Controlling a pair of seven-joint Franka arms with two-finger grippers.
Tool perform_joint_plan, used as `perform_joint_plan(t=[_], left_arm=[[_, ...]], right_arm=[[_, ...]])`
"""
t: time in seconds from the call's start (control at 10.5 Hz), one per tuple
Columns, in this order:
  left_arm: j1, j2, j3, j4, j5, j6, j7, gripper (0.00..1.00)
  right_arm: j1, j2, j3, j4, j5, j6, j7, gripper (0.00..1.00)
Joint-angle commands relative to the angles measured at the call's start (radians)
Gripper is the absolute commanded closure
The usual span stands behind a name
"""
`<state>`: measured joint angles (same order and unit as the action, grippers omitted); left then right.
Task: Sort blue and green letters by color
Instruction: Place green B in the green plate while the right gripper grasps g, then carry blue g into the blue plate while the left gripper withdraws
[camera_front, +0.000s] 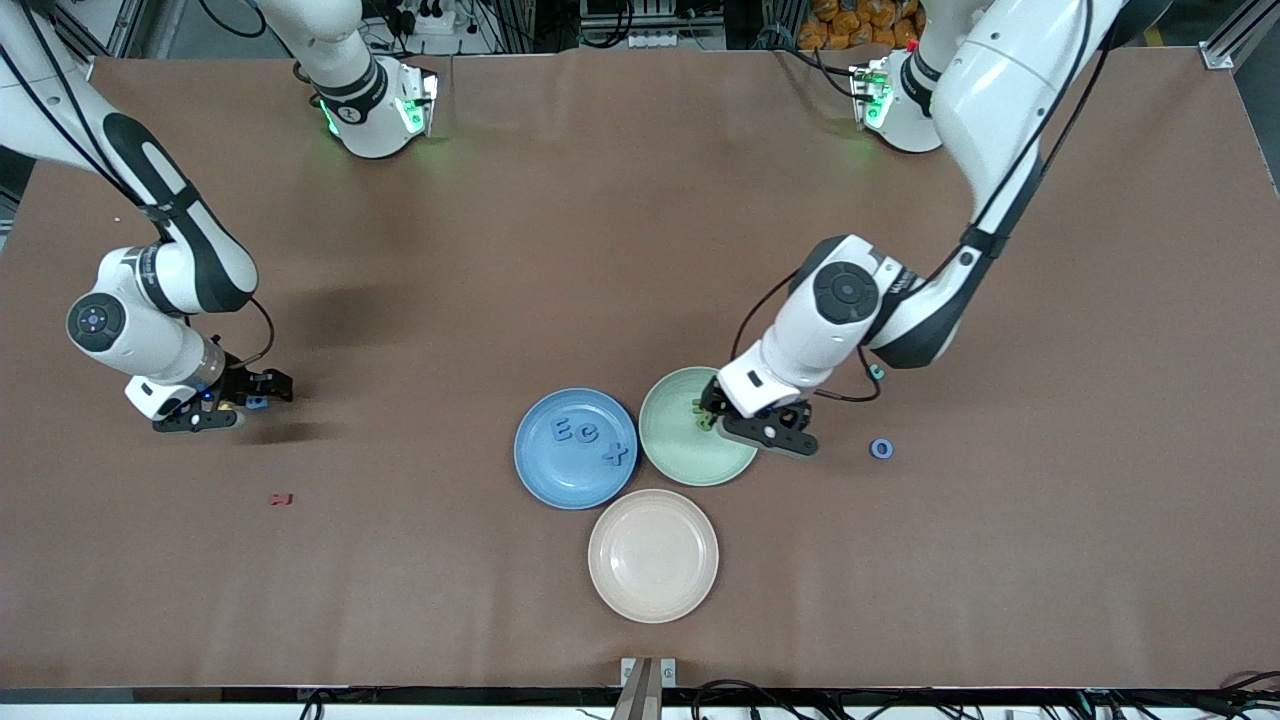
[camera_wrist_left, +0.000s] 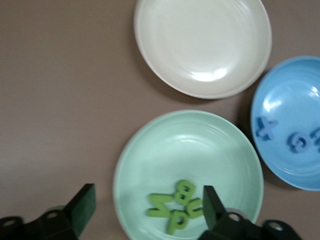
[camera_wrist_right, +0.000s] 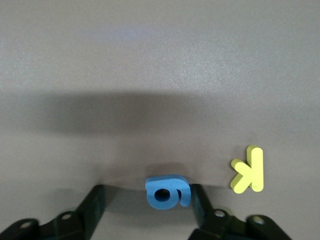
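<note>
My left gripper (camera_front: 712, 410) (camera_wrist_left: 147, 207) is open and empty well above the green plate (camera_front: 690, 462) (camera_wrist_left: 190, 150). Several green letters (camera_wrist_left: 177, 205) (camera_front: 703, 416) lie bunched in the plate between its fingers. The blue plate (camera_front: 560, 480) (camera_wrist_left: 285, 100) holds three blue letters (camera_front: 588, 435) (camera_wrist_left: 298, 142). A blue O (camera_front: 881, 448) lies on the table toward the left arm's end. My right gripper (camera_front: 262, 395) (camera_wrist_right: 147, 192) is low at the right arm's end, open, with a blue letter (camera_wrist_right: 167, 191) (camera_front: 257, 402) between its fingers, against one of them.
A beige plate (camera_front: 652, 555) (camera_wrist_left: 202, 45) sits empty, nearer the front camera than the other two plates. A yellow K (camera_wrist_right: 247, 170) lies beside the right gripper. A dark red letter (camera_front: 281, 499) lies nearer the front camera than that gripper.
</note>
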<state>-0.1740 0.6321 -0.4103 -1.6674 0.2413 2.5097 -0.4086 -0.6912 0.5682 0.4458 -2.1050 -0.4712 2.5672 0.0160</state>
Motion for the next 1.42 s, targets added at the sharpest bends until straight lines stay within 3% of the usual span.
perform_joint_plan(t=[0.0,0.19,0.47,0.57,0.76,1.04,1.33], left_arm=[[0.016,-0.176,0.019,0.091,0.024,-0.344,-0.004,0.00],[0.083,-0.259,0.016,0.179,0.004,-0.611,-0.009,0.00],[0.191,-0.366,0.010,0.190,-0.043,-0.756,-0.001,0.00],[0.192,-0.391,0.014,0.190,-0.045,-0.788,-0.001,0.00],[0.194,-0.443,0.053,0.186,-0.056,-0.793,0.025,0.00],[0.156,-0.503,0.203,0.181,-0.123,-0.793,0.166,0.00],[0.169,-0.499,0.222,0.181,-0.162,-0.822,0.189,0.00]], right_arm=[[-0.021,0.007,0.014,-0.003,-0.027,0.010,0.018,1.00],[-0.018,0.007,0.016,0.002,-0.026,0.007,0.027,1.00],[0.059,0.012,0.028,0.031,-0.015,0.011,0.077,1.00],[0.102,0.012,0.046,0.054,-0.014,0.011,0.116,1.00],[0.095,0.012,0.163,0.092,0.015,0.013,0.134,1.00],[0.200,0.006,0.218,0.166,0.222,0.011,0.137,1.00],[0.329,0.010,0.269,0.259,0.276,0.011,0.204,1.00]])
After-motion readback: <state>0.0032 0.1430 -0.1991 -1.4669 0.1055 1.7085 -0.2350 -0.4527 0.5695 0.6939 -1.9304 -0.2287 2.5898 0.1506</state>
